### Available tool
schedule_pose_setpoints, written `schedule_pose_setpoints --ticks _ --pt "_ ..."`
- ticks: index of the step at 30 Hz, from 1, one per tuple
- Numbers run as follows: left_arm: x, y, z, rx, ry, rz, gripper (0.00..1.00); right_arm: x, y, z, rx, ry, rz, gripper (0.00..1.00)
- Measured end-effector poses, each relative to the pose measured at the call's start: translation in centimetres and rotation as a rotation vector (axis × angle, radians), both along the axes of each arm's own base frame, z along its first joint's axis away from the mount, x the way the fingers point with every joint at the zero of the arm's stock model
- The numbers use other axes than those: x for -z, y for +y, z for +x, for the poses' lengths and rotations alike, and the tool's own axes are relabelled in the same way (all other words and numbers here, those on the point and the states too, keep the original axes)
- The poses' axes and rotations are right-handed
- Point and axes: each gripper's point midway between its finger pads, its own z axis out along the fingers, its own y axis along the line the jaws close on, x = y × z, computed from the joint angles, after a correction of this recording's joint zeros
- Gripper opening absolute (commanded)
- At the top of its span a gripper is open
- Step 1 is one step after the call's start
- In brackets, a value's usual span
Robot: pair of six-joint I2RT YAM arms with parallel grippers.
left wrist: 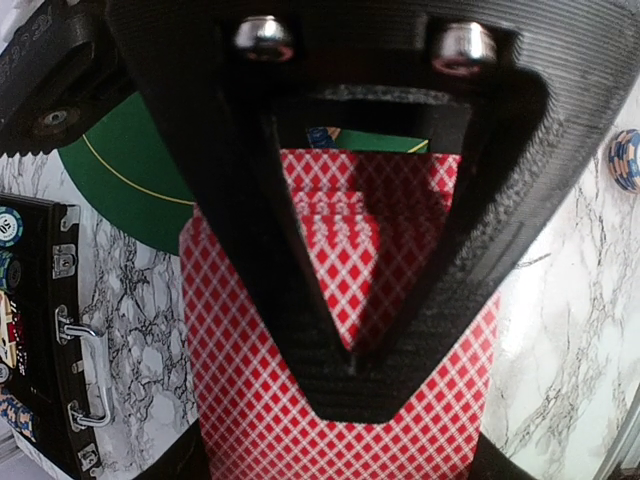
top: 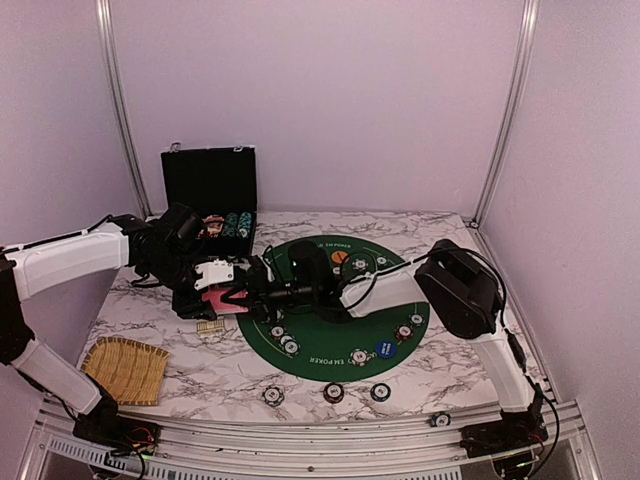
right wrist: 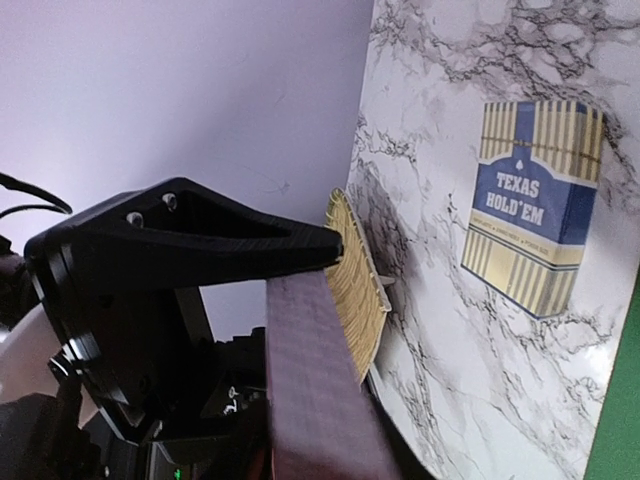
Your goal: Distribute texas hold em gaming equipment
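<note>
Left wrist view: left hand [left wrist: 350, 378] grasps red-backed cards [left wrist: 300, 425]; right hand [top: 263, 293], cannot tell; chip case [right wrist: 530, 210] nearby.

From above you cannot tell how the right gripper [top: 272, 296] [top: 238, 298] stands: its dark jaws merge with the left gripper and the dark arm behind. In the left wrist view, the finger [left wrist: 240, 250] covers the middle of the red-backed cards [left wrist: 300, 420], and the deck runs off the bottom edge below the fingertip. Left of that finger the black chip case [left wrist: 40, 330] is cut by the frame. To its right, one striped chip [left wrist: 626, 160] is half out of the picture. In the right wrist view the deck's edge is a dark red blur under the fingertip, its pattern unreadable.
</note>
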Motion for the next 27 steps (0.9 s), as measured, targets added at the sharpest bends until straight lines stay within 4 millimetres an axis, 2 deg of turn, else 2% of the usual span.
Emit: schedule_pose_setpoints --ticks 3,4,5,9,18,21,24,27 --pt "0.3 0.0 -0.1 -0.004 0.009 0.011 0.83 -0.4 0.1 -0.2 -0.008 0.005 0.016 0.15" --pt "0.4 0.0 -0.1 -0.007 0.01 0.014 0.93 -0.5 0.1 -0.2 -0.009 0.008 0.021 0.14" --pt "0.4 -0.1 -0.1 -0.008 0.008 0.016 0.98 -0.6 0.1 -0.2 -0.01 0.009 0.024 0.14" --pt "-0.1 -0.5 0.1 -0.006 -0.003 0.003 0.99 -0.3 -0.2 0.0 -0.004 0.017 0.021 0.14" --pt "-1.4 -1.7 0.2 0.019 -0.011 -0.045 0.99 2.2 -1.5 -0.4 0.001 0.064 -0.016 0.13" --pt "-1.7 -1.6 0.0 0.023 -0.005 -0.045 0.99 2.7 -2.7 -0.5 0.012 0.077 -0.033 0.13" --pt "-2.0 -1.1 0.0 0.014 -0.005 -0.043 0.99 2.6 -4.1 -0.1 0.031 0.074 -0.049 0.13" --pt "-2.0 0.0 0.5 -0.023 -0.002 -0.041 0.99 1.1 -5.2 1.1 0.062 0.03 -0.06 0.13"
